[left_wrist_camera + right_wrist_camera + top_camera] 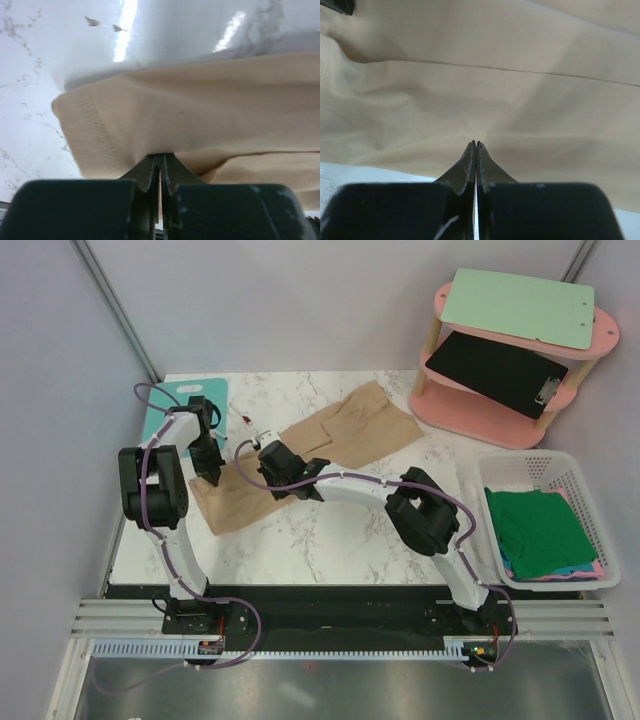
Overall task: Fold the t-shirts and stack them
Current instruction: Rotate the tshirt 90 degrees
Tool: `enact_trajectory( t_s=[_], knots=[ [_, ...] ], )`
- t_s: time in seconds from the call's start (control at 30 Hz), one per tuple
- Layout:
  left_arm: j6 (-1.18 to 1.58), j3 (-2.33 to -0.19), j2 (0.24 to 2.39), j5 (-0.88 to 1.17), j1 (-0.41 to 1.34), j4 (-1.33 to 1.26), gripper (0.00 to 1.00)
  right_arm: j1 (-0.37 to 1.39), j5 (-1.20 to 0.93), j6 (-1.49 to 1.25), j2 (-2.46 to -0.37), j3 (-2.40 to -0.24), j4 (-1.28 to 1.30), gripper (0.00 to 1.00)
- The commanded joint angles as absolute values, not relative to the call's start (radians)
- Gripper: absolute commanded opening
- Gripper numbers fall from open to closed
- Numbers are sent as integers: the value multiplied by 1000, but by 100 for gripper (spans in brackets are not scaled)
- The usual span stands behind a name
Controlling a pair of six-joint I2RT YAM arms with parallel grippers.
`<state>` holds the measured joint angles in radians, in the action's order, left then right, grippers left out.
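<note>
- The tan t-shirt [350,425] lies in a loose diagonal band across the worktop [330,530], running from about 8 o'clock to 1 o'clock in the top view. It is partly doubled over and not yet a neat fold.
- The left tool [160,160] is fully closed, with its tips on top of the cloth near the 8 o'clock end. If the bite is shallow, right at the tips, a quick pull could slip the cloth free.
- The right tool [476,145] is also shut, over the cloth near mid-band. I cannot tell whether it holds one layer or two, or any at all. Holding only one would drag the top layer and leave the fold crooked.
- The two tools sit close together, so crossing paths risks the arms bumping.
- If the tools pull at uneven heights, the slack far end at 1 o'clock may bunch or twist.
- The teal board [165,415] lies just beyond the left arm at 10 o'clock, and a wide swing could knock it.
- The green t-shirt [535,530] waits in the basket [575,465] at 4 o'clock, well apart.
</note>
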<state>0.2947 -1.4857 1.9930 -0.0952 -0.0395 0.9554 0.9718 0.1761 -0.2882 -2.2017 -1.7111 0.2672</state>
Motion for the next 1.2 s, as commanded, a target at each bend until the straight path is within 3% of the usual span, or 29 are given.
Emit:
enact_trajectory(
  t_s=[0.0, 0.4, 0.73, 0.93, 1.17],
  knots=[
    [265, -1473, 2025, -107, -75, 927, 2, 1006, 205, -334, -2232, -1789, 195, 0],
    [256, -1378, 2019, -146, -94, 937, 2, 1048, 189, -374, -2306, -1807, 187, 0],
    [268, -1388, 1772, -66, -101, 940, 2, 1075, 187, -390, -2295, -1776, 337, 0],
    [268, -1443, 1632, -61, -100, 948, 2, 1075, 187, -417, -2224, -1669, 474, 0],
    [245, -1474, 1575, -35, -101, 972, 2, 1075, 201, -494, -2059, -1400, 571, 0]
  ],
)
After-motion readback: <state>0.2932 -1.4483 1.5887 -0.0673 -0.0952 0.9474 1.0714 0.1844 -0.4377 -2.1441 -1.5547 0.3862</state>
